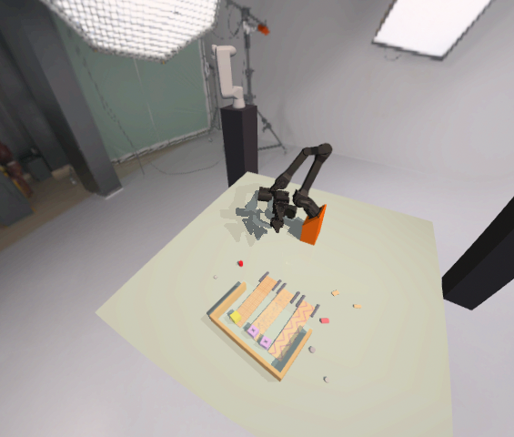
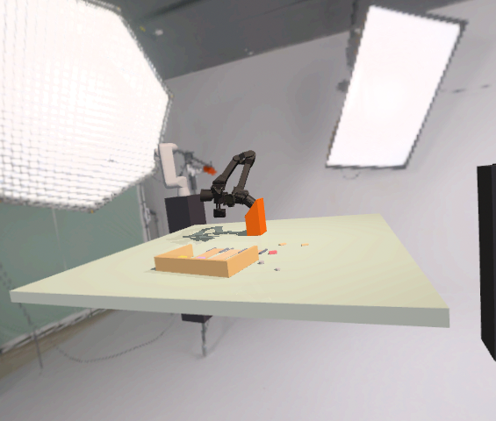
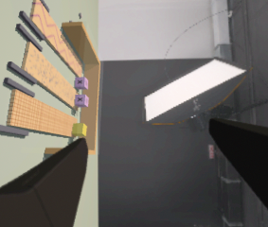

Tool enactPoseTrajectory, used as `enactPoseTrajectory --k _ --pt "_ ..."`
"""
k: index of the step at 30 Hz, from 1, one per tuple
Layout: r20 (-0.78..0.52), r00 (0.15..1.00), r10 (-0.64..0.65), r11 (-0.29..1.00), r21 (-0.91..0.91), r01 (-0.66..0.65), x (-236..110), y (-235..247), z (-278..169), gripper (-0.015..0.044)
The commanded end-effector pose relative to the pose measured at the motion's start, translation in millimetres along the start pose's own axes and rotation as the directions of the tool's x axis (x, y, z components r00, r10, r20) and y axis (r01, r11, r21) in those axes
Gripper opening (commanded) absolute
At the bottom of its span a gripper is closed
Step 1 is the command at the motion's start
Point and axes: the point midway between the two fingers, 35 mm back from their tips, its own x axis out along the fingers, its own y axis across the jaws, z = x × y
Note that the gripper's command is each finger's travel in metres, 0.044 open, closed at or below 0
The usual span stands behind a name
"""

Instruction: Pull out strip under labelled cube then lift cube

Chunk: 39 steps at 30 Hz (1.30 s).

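Observation:
A wooden tray on the table holds three strips: grid, dotted and zigzag. A yellow cube sits at the grid strip's far end. Two purple cubes each carry a dark mark. One purple cube sits at the dotted strip's end. The other purple cube sits toward the zigzag strip; I cannot tell which strip is under it. My gripper is open and empty, in the air near the arm's base, far from the tray.
Dark grey bars lie at the strips' near ends. An orange wedge stands by the arm's base. Small bits lie scattered: a red ball, a red piece, orange pieces. Black pillars stand off the table.

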Motion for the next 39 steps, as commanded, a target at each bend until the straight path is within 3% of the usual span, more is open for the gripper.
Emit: enactPoseTrajectory --k 1,7,12,16,20,26,39 --pt "0.004 1.000 0.004 1.000 0.012 -0.004 0.8 0.7 -0.1 0.0400" --pt "0.107 0.984 0.145 0.919 0.353 -0.174 32.0 20.7 -2.6 0.0400" --pt "0.138 0.950 0.278 0.735 0.606 -0.304 66.7 30.6 -4.0 0.0400" --pt "0.113 0.920 0.375 0.549 0.772 -0.319 95.9 30.3 -2.7 0.0400" --pt "0.049 0.891 0.451 0.361 0.903 -0.232 123.6 21.3 2.8 0.0400" --pt "-0.026 0.870 0.492 0.217 0.972 -0.093 142.8 8.2 11.1 0.0400" --pt "-0.224 0.829 0.513 -0.069 0.951 0.300 165.9 -30.6 40.7 0.0400"
